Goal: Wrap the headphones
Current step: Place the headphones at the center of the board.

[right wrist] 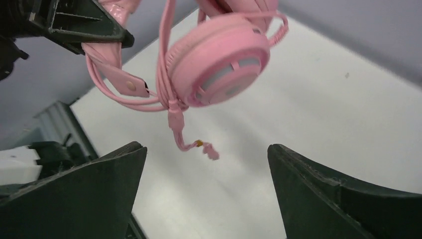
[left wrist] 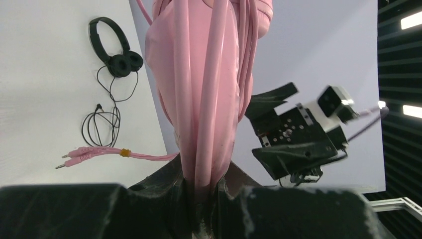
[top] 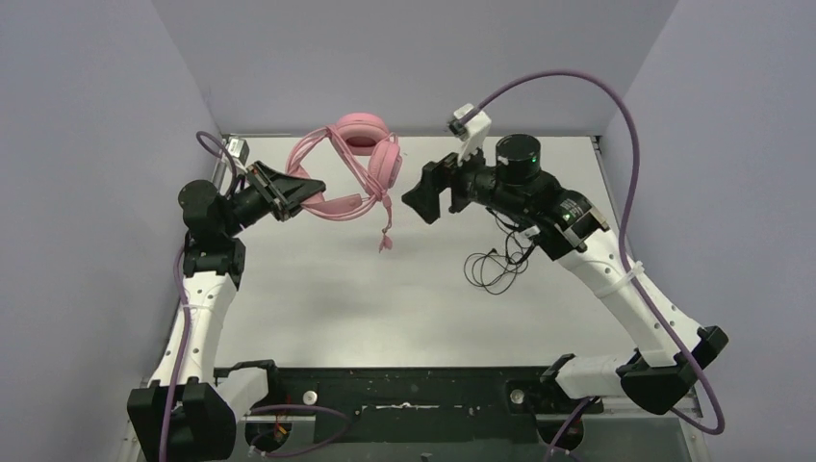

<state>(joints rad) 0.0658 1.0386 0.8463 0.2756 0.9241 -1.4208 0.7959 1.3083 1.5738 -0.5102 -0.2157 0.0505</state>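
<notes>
The pink headphones (top: 359, 144) hang in the air over the far middle of the table. My left gripper (top: 310, 191) is shut on their padded headband (left wrist: 199, 94), with pink cable strands pinched alongside it between the jaws (left wrist: 204, 185). The cable's plug end (top: 385, 238) dangles free below. My right gripper (top: 423, 190) stands open just right of the headset, empty, facing a pink ear cup (right wrist: 219, 64); its jaws (right wrist: 205, 147) are spread wide. The black headphones (left wrist: 113, 52) lie on the table, and their thin black cable (top: 496, 267) shows beneath the right arm.
Purple walls close the table in at the left, back and right. The white tabletop (top: 385, 308) stretches between the arms. The black base rail (top: 404, 395) runs along the near edge.
</notes>
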